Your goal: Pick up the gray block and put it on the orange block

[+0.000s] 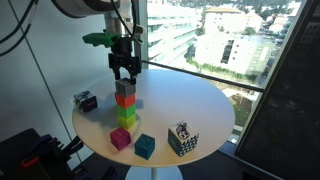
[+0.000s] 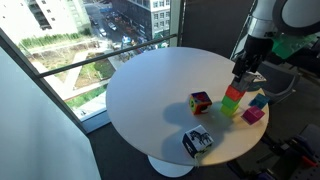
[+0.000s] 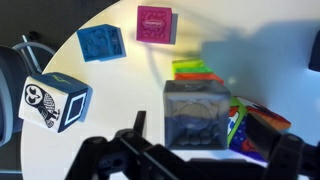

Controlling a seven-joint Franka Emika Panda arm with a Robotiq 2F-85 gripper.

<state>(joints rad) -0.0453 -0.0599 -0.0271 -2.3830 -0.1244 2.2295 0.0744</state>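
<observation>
In the wrist view the gripper (image 3: pixel 205 158) fills the bottom edge, its dark fingers (image 3: pixel 122 152) spread wide with clear space on either side of the gray block (image 3: pixel 198 115). It grasps nothing. The gray block lies just under the gripper, blurred, and lime green edges show past its far side. In an exterior view the gray block (image 1: pixel 124 88) sits squarely on the orange block (image 1: pixel 124 100), which rests on two green cubes (image 1: pixel 126 115), making a four-high upright stack. The fingertips hang at the top of the stack, and whether they touch the gray block cannot be told. Beyond the stack in the wrist view lie a black-and-white patterned cube (image 3: pixel 55 102), a teal cube (image 3: pixel 100 42) and a magenta cube (image 3: pixel 155 24), all apart from one another on the round white table (image 3: pixel 120 95). A multi-coloured cube (image 1: pixel 85 100) stands beside the stack. Behind it, a window (image 1: pixel 230 40) looks out on city buildings.
</observation>
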